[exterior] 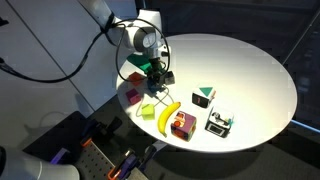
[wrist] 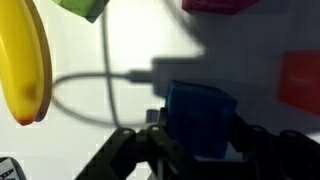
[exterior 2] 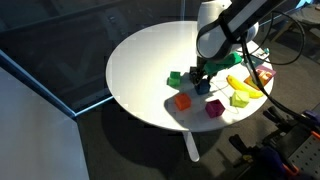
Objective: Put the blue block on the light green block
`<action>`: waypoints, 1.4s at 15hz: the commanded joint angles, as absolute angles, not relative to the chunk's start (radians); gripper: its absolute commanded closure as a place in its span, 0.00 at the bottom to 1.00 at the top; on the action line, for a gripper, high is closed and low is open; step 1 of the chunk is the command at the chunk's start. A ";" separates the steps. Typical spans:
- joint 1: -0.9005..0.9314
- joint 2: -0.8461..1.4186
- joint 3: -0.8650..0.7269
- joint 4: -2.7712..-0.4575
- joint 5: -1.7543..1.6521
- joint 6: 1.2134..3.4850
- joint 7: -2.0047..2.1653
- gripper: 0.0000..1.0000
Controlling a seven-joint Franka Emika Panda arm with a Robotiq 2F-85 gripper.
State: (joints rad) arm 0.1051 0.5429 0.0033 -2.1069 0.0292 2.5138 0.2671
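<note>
The blue block point(wrist: 198, 112), a small dark blue cube, sits between the dark fingers of my gripper point(wrist: 198, 135), which is shut on it. In both exterior views the gripper point(exterior: 156, 76) point(exterior 2: 203, 80) hangs low over the round white table and partly hides this cube. The light green block point(wrist: 85, 7) shows at the top edge of the wrist view, next to the banana. It also stands on the table in both exterior views point(exterior: 148, 110) point(exterior 2: 241, 100), a short way from the gripper.
A yellow banana point(wrist: 25, 60) point(exterior: 168, 117) lies beside the light green block. A magenta cube point(exterior 2: 215, 108), an orange-red cube point(exterior 2: 183, 101) and a darker green cube point(exterior 2: 176, 78) ring the gripper. Other small toys point(exterior: 220, 122) stand near the table edge point(exterior: 270, 125).
</note>
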 commanded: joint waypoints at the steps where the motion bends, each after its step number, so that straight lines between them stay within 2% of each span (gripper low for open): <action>1: 0.105 0.481 -0.004 -2.131 0.019 2.449 0.238 0.69; 11: 0.083 0.372 -0.015 -2.190 -0.082 2.370 0.096 0.69; 21: 0.043 0.202 -0.017 -2.380 -0.152 2.382 -0.052 0.69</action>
State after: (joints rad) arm 0.0608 0.2953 -0.0177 -2.2988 -0.1204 2.3904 -0.0135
